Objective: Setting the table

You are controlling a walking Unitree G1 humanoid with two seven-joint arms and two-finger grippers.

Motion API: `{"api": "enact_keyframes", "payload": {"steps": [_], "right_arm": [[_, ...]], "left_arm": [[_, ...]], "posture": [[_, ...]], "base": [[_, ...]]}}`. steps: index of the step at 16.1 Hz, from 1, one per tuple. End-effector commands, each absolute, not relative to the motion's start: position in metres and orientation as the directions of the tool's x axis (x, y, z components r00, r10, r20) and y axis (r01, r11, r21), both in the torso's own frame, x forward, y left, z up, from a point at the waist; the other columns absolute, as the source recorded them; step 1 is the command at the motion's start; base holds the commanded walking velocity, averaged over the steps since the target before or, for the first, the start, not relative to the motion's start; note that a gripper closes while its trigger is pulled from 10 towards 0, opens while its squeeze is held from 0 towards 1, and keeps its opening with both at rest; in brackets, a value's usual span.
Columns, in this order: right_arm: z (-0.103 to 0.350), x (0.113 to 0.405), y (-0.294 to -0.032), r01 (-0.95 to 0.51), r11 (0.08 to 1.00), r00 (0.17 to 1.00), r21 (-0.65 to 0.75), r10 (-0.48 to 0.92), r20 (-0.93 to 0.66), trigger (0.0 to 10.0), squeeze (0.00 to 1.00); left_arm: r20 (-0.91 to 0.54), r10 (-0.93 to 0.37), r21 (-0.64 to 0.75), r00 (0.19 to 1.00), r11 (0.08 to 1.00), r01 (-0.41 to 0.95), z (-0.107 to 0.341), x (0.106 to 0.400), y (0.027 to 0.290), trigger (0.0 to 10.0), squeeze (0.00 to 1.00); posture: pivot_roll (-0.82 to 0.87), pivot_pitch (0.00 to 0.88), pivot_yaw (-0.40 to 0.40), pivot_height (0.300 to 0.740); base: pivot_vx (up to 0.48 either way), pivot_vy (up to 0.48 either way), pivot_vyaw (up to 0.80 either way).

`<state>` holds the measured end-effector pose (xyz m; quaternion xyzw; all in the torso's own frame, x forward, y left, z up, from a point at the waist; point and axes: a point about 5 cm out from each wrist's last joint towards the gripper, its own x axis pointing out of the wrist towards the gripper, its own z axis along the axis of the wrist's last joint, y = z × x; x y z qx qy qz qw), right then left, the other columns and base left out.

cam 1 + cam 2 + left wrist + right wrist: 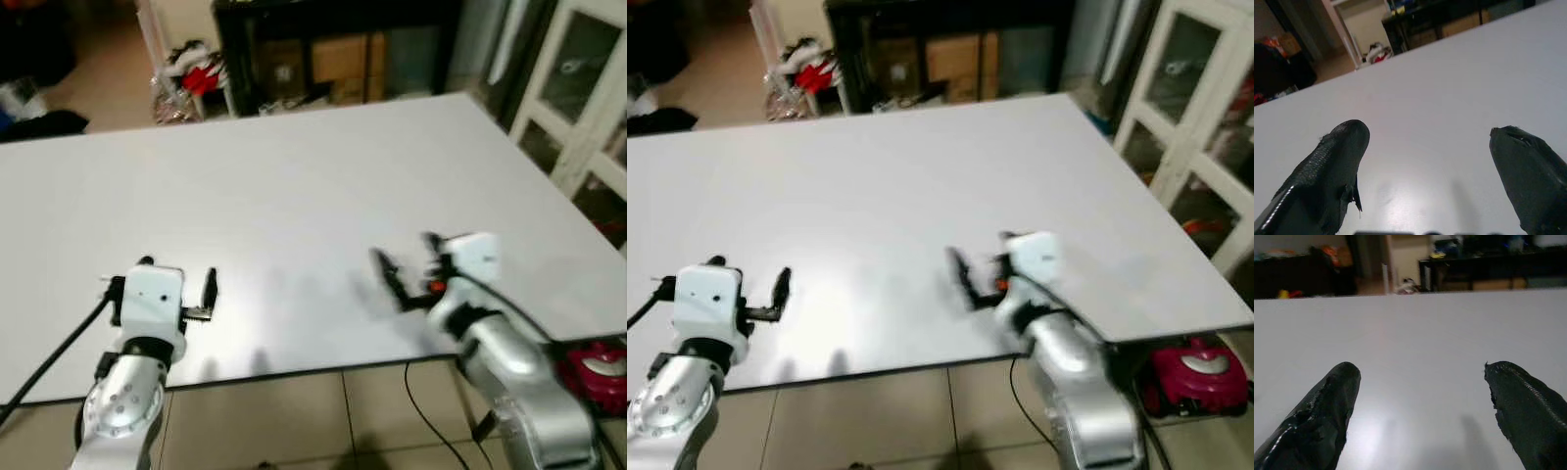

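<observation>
Both grippers, left (176,281) at 7 o'clock, right (404,266) at 5, hover fingers spread over my bare bench (294,176); I judge fetching tableware comes next.

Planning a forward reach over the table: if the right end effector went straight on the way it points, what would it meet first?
Nothing soon, it seems: the open right end effector points across the bare white tabletop. Past its far edge stands dark furniture, though depth is unclear.
</observation>
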<state>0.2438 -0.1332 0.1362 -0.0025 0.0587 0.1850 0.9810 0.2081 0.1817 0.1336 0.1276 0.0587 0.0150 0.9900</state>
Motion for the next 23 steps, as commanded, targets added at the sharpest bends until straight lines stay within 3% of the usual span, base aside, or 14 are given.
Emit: {"api": "enact_keyframes", "payload": {"steps": [1, 3, 8, 23], "right_arm": [[0.1323, 0.2425, -0.1424, -0.336, 0.942, 0.931, 0.011, 0.334, -0.148, 10.0, 0.00], [0.1301, 0.2399, -0.1427, -0.341, 0.937, 0.925, 0.077, 0.349, -0.152, 10.0, 0.00], [0.1306, 0.2413, -0.1410, -0.373, 0.926, 0.915, 0.055, 0.378, -0.145, 10.0, 0.00], [0.1267, 0.2399, -0.1376, -0.428, 0.900, 0.886, 0.075, 0.435, -0.161, 10.0, 0.00]], "left_arm": [[-0.112, 0.033, 0.254, 0.993, 0.967, -0.003, 0.1347, 0.2074, 0.1786, 10.0, 0.00], [-0.110, 0.032, 0.257, 0.993, 0.966, -0.002, 0.1353, 0.2074, 0.1783, 10.0, 0.00], [-0.115, 0.032, 0.260, 0.993, 0.966, -0.001, 0.1348, 0.2068, 0.1790, 10.0, 0.00], [-0.128, 0.066, 0.261, 0.990, 0.965, -0.030, 0.1339, 0.1981, 0.1802, 10.0, 0.00]], "posture": [[-0.12, 0.018, 0.096, 0.740], [-0.11, 0.013, 0.095, 0.740], [-0.11, 0.006, 0.093, 0.740], [-0.09, 0.000, 0.074, 0.740]], "base": [[0.000, 0.285, 0.00], [0.000, 0.281, 0.00], [0.000, 0.282, 0.10], [0.000, 0.271, 0.80]]}}
